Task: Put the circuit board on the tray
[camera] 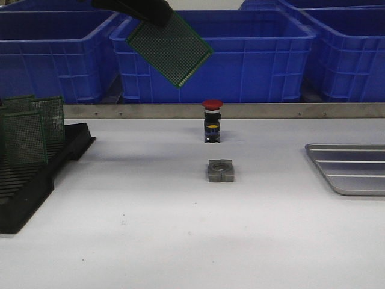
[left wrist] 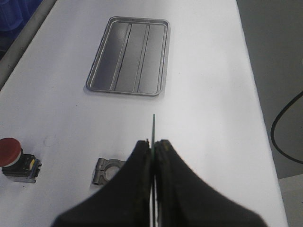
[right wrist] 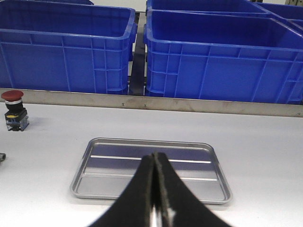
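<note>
**Board held high on the left, tray still bare on the right**

You have the circuit board [camera: 169,50] pinched by one corner in the left gripper [left wrist: 154,147], hanging tilted high above the table [camera: 150,241]. With so small a grip it may pivot or slip as you swing it across, and it could land edge-first on the tray's ridges. The right gripper [right wrist: 155,163] is clenched on nothing and hovers just in front of the tray [right wrist: 80,182], so your two arms may crowd each other there. From your side outward: the grey metal block [camera: 220,170] and the red push button [camera: 212,121] sit under the path between board and tray, so keep height over them. The black rack [camera: 36,174] with more boards stands well left, and the blue bins [camera: 252,54] line the back.
</note>
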